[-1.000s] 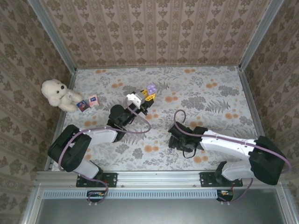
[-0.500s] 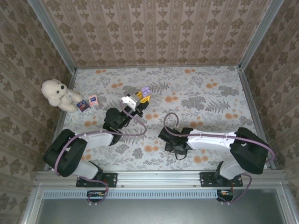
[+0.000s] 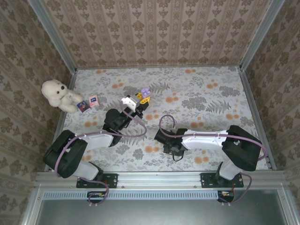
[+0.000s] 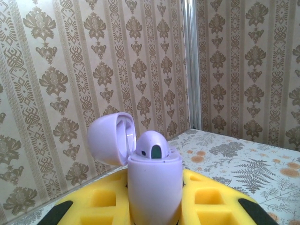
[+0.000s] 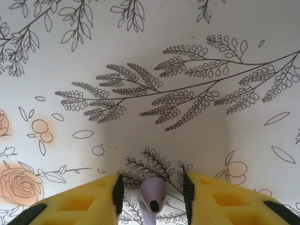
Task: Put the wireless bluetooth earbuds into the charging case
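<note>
My left gripper (image 4: pixel 154 208) is shut on a purple charging case (image 4: pixel 154 183) and holds it upright above the table. The case's lid (image 4: pixel 105 140) is swung open to the left, and one purple earbud (image 4: pixel 154 147) sits in the case. From above, the case (image 3: pixel 146 92) shows at the tip of the left gripper (image 3: pixel 140 98). My right gripper (image 3: pixel 161 137) is down at the table. In its wrist view a second purple earbud (image 5: pixel 152 194) lies on the cloth between the yellow fingers (image 5: pixel 89 204). The right gripper (image 5: pixel 153 185) is open, with a gap on each side of the earbud.
A white teddy bear (image 3: pixel 57 93) sits at the table's left edge, with two small cards (image 3: pixel 88 102) beside it. Patterned walls and metal posts (image 3: pixel 52 35) close in the table on three sides. The floral cloth (image 3: pixel 211 93) lies flat to the right and back.
The right arm has slid left along the table and its jaws have narrowed around the earbud. The left gripper with the case shifted slightly left, then held still.
</note>
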Tool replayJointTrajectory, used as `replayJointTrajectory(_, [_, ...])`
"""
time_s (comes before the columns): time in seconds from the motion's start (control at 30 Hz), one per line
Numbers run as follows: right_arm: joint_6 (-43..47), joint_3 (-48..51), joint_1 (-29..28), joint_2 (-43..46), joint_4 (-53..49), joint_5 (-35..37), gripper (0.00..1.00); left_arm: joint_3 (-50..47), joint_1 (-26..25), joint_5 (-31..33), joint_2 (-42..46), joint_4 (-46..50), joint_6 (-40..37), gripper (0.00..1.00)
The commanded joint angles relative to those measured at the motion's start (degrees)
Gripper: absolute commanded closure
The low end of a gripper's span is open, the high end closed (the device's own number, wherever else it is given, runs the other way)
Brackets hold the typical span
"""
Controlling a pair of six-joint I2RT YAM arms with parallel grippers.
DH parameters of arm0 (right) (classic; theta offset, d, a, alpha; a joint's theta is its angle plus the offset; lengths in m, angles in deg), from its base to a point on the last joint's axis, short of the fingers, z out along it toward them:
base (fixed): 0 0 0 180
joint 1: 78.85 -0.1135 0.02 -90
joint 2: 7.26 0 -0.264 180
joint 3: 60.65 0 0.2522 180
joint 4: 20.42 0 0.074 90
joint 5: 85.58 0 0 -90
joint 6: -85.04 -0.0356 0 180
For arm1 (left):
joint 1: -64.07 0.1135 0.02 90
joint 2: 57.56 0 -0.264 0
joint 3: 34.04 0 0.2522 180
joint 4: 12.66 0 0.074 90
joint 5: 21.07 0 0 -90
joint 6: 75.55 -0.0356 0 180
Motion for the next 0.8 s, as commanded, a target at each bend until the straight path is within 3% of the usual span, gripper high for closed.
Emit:
replayJointTrajectory(0.0, [-0.9, -1.2, -0.6, -1.9, -0.3, 0.7, 0.59, -0.6, 0.5, 0.0, 1.7, -2.0, 1.0, 1.0])
replayJointTrajectory(0.57, [-0.8, -0.6, -1.0, -1.5, 0.7, 0.8, 0.79, -0.3, 0.7, -0.3, 1.6, -1.9, 1.5, 1.0])
replayJointTrajectory(0.77, [-0.3, 0.7, -0.9, 1.9, 1.6, 3.1, 0.82, -0.1, 0.7, -0.4, 1.5, -2.0, 1.8, 1.0])
